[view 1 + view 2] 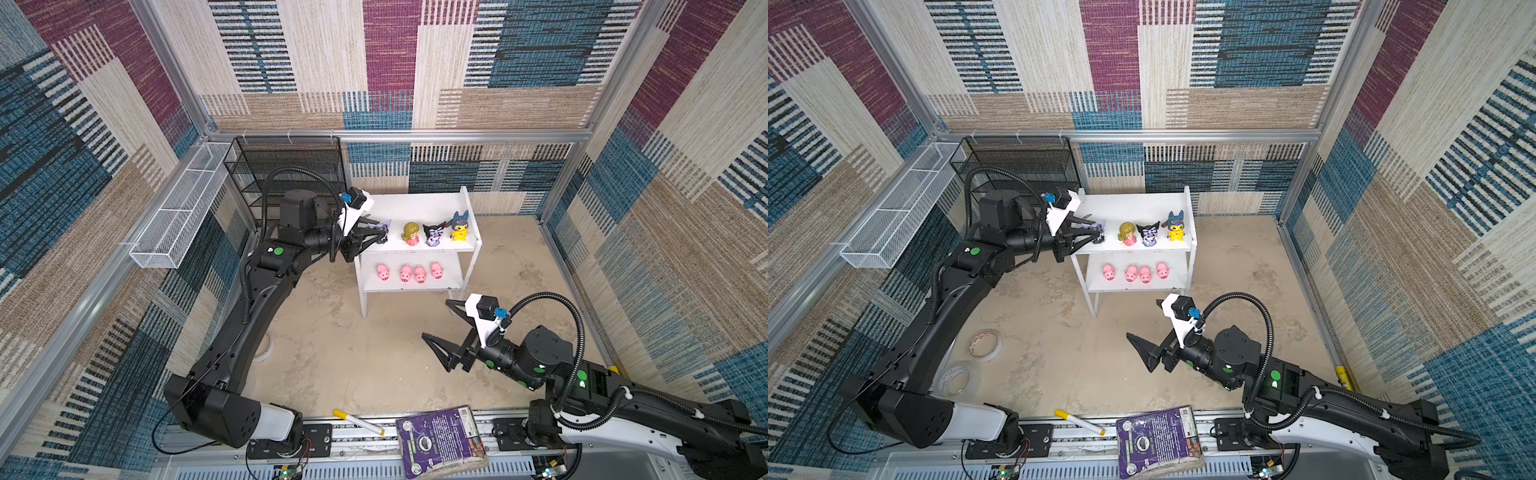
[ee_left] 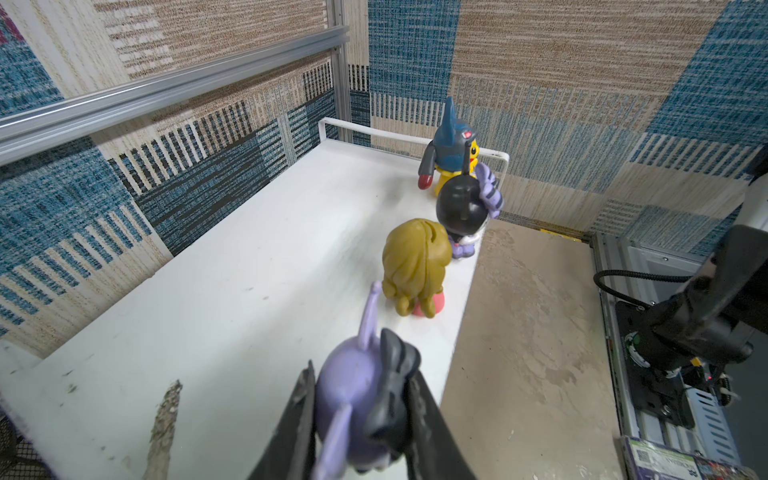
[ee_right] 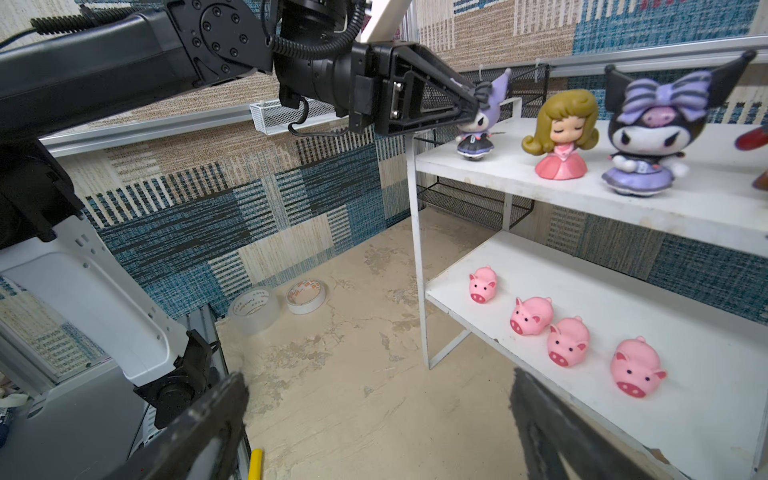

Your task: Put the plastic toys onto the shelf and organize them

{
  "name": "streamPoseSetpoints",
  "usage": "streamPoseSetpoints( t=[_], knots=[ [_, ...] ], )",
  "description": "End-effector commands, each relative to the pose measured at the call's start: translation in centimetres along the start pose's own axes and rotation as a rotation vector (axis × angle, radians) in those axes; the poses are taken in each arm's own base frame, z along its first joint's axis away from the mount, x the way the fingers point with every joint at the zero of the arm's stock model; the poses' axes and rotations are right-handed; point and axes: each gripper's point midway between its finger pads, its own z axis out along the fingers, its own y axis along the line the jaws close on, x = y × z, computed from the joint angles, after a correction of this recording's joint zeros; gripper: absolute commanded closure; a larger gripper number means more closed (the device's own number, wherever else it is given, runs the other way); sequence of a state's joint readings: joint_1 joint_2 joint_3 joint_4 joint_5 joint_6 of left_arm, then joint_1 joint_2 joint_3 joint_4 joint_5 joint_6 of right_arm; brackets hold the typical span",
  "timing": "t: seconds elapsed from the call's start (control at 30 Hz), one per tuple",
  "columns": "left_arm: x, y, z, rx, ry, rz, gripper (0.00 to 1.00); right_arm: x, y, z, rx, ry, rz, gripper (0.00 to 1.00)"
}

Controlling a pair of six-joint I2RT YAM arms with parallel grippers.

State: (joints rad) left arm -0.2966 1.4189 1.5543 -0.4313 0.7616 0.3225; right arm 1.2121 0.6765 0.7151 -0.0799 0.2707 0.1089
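Gripping the lilac eared figurine (image 2: 349, 386) by its head: left gripper (image 1: 379, 232), fingers narrow, pressed on both sides. Standing upright on the top board of the shelf (image 1: 419, 208), at the left end, by the near edge. Ranged to its right along the same edge, upright and apart: blonde girl (image 1: 410, 234), black-purple eared figurine (image 1: 433, 235), yellow blue-hooded figurine (image 1: 459, 226) at the right end. Lined up on the lower board: 4 pink pigs (image 1: 382, 272), snouts toward the near side, the 2 middle ones just beside each other. Hovering above the floor (image 1: 374, 353), on the near side of the shelf's right end: right gripper (image 1: 435, 318), fingers spread wide, holding nothing.
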Motion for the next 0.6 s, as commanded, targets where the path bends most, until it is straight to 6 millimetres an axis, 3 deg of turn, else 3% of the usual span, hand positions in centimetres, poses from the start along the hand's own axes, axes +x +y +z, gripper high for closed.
streamPoseSetpoints(
  t=[0.0, 0.23, 0.57],
  knots=[
    [-0.14, -0.2, -0.05, 0.009, -0.004, 0.03, 0.9, -0.12, -0.04, -0.15, 0.001, -0.008, 0.019, 0.0],
    [-0.01, -0.14, -0.05, 0.004, -0.006, 0.03, 0.86, -0.22, -0.09, -0.35, 0.001, -0.011, 0.023, 0.0],
    [0.17, -0.12, 0.03, 0.003, 0.0, 0.023, 0.71, -0.11, -0.1, -0.35, 0.001, -0.01, 0.026, 0.0]
  ],
)
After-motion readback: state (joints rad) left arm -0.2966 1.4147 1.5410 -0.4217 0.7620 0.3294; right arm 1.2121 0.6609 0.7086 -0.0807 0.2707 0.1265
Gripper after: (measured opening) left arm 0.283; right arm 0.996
